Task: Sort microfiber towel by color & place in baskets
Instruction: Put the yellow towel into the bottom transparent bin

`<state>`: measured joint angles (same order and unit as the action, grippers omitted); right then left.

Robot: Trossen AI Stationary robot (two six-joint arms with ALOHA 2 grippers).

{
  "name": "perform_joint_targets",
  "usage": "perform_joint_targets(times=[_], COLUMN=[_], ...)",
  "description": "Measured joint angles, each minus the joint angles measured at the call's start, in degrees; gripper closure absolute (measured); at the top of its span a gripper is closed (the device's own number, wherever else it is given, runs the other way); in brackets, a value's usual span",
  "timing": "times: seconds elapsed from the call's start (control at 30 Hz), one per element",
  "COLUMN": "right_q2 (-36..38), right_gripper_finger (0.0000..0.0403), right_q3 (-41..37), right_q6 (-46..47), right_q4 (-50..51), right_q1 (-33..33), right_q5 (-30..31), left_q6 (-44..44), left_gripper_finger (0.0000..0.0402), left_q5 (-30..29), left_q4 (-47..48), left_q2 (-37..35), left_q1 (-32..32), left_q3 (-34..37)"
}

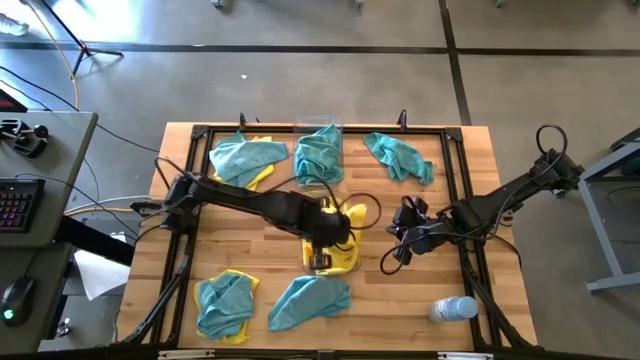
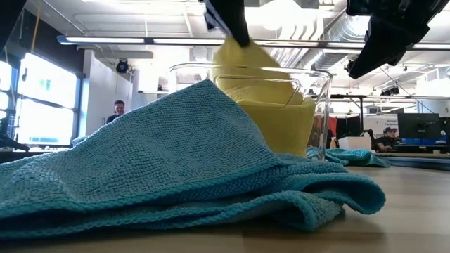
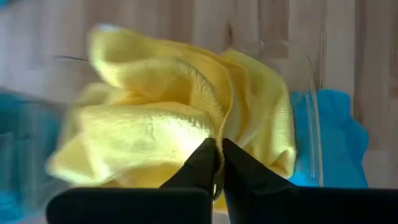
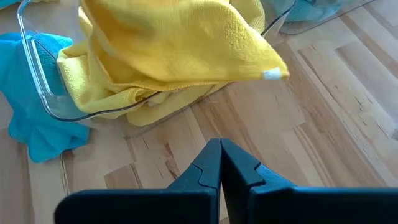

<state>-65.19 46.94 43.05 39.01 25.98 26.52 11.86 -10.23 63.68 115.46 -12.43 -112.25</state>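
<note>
A clear bin [image 1: 352, 232] at mid-table holds bunched yellow towels [image 4: 149, 81]. My left gripper [image 1: 322, 258] hangs over it, shut on the top yellow towel [image 3: 161, 118]. My right gripper [image 4: 220, 144] is shut and empty over bare wood, just right of that bin. A second clear bin [image 1: 320, 128] at the far edge holds a teal towel [image 1: 320, 155]. Loose teal towels lie far left [image 1: 245, 158], far right [image 1: 400, 155], near left [image 1: 225, 300] and near centre [image 1: 310, 300]; yellow cloth shows under the far-left [image 1: 262, 175] and near-left ones. My left gripper pinches the top yellow towel by a raised hemmed fold [image 3: 217, 127] between its two fingers, coming from above and pointing down. The cloth is drawn up into a peak [image 2: 235, 49] below the fingers. Its lower part rests on the other yellow towels in the bin.
A clear plastic bottle [image 1: 455, 308] lies on its side near the table's near right corner. Black frame rails [image 1: 455, 190] run around the work area. In the low view the near-centre teal towel [image 2: 176, 161] fills the foreground. People sit in the room beyond.
</note>
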Motion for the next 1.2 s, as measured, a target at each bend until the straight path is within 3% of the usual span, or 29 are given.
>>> perform_joint_targets(times=[0.4,0.57,0.87,1.2], right_q2=[-0.04,-0.04,-0.04,-0.04], right_gripper_finger=[0.0402,0.0402,0.0402,0.0402], right_q3=[0.00,0.00,0.00,0.00], right_q6=[0.00,0.00,0.44,0.46], right_q4=[0.13,-0.11,-0.29,-0.32], right_q1=[0.00,0.00,0.00,0.00], right_q5=[-0.02,-0.02,0.94,1.07], left_q6=[6.06,7.22,8.18,-4.56], left_gripper_finger=[0.0401,0.0401,0.0401,0.0401], left_q5=[-20.44,-24.09,-18.98,-6.19], left_q4=[2.62,1.90,1.31,-15.20], left_q2=[-18.50,-23.26,-18.30,-10.18], left_q1=[-2.62,-3.95,-2.43,-3.13], left_q3=[-0.09,-0.09,-0.10,0.00])
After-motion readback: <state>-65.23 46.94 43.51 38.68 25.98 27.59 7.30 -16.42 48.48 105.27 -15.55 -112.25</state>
